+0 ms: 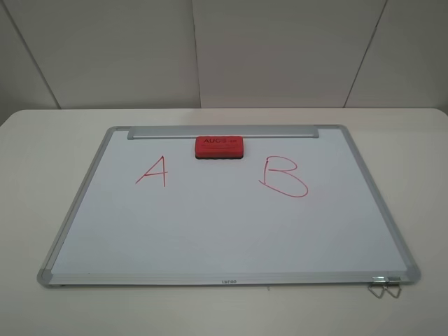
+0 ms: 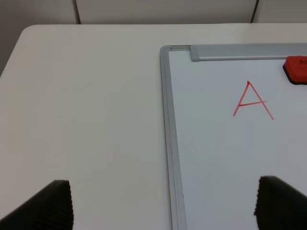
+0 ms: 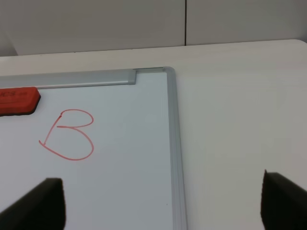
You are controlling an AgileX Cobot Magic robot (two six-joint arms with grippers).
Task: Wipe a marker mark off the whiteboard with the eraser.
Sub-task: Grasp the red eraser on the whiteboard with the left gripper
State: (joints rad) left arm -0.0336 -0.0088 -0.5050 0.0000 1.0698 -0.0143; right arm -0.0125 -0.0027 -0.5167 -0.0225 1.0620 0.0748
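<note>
The whiteboard (image 1: 231, 231) lies flat on the table, its silver tray strip (image 1: 168, 131) along the far edge. A thin red letter "A", the marker mark (image 1: 153, 171) (image 2: 253, 100), is drawn on its left half. The red block eraser (image 1: 219, 148) (image 2: 296, 69) (image 3: 17, 100) rests on the board just in front of the tray strip, right of the "A". Neither gripper shows in the exterior high view. My left gripper (image 2: 163, 203) hangs open above the board's left frame. Above the board's right frame, my right gripper (image 3: 160, 203) is open too. Both hold nothing.
A red letter "B" (image 1: 283, 176) (image 3: 71, 135) is drawn on the board's right half. A metal clip (image 1: 385, 285) hangs off the near right corner. The white table (image 1: 42, 168) extends to both sides of the board, with a wall behind.
</note>
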